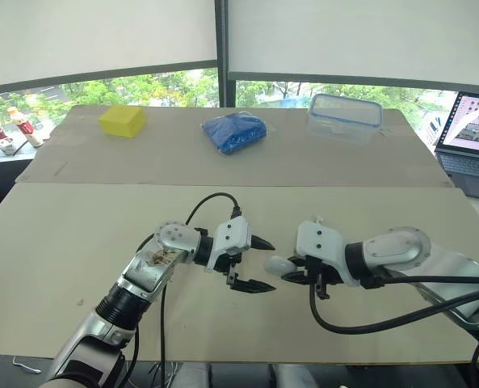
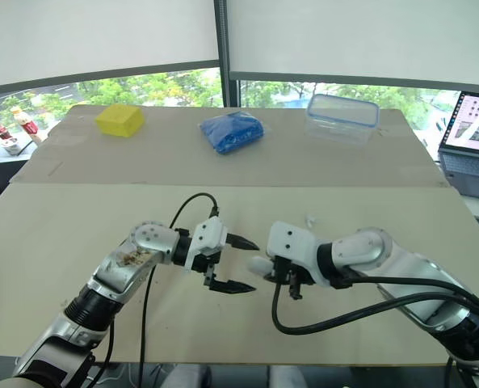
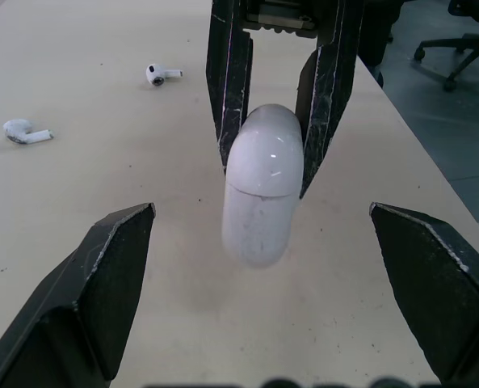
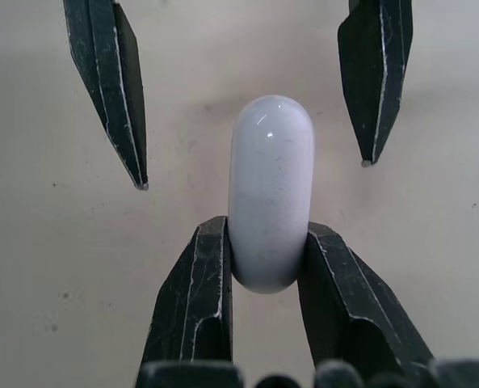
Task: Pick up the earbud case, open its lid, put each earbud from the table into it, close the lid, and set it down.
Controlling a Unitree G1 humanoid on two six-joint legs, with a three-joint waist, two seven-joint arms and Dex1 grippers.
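while the right hand [image 4: 267,242] pinches the earbud case [image 4: 271,178] by one rounded end, fingers closed hard on its two sides, the case is held off the counter [image 1: 69,242] with its lid shut; a thin seam crosses the shell

left hand [image 1: 268,264] faces it, fingers spread wide and holding nothing, one tip either side of the free end, not touching it

an earbud [image 3: 162,73] and a second earbud [image 3: 25,132] lie loose on the counter, near each other, apart from the case, neither touched

risks, as i judge them:
- the shell is glossy and rounded and the grip covers little of it, so a push from the left hand at the lid could twist the case or squirt it out and drop it
- if the left fingers close off-centre, they would squeeze base and lid together and nothing opens
- cannot tell which end carries the lid; if the right fingers sit across it, it is clamped shut
- a dropped case could scatter the earbuds

surface: pale matt board, flat, a few dark flecks

a second board behind it carries a yellow block [image 1: 123,120], a blue bundle [image 1: 235,132] and a clear lidded box [image 1: 344,118]

a laptop [image 1: 469,137] stands at far right; window blinds are partly down, with trees outside; an office chair [image 3: 457,40] stands on the floor past the counter edge
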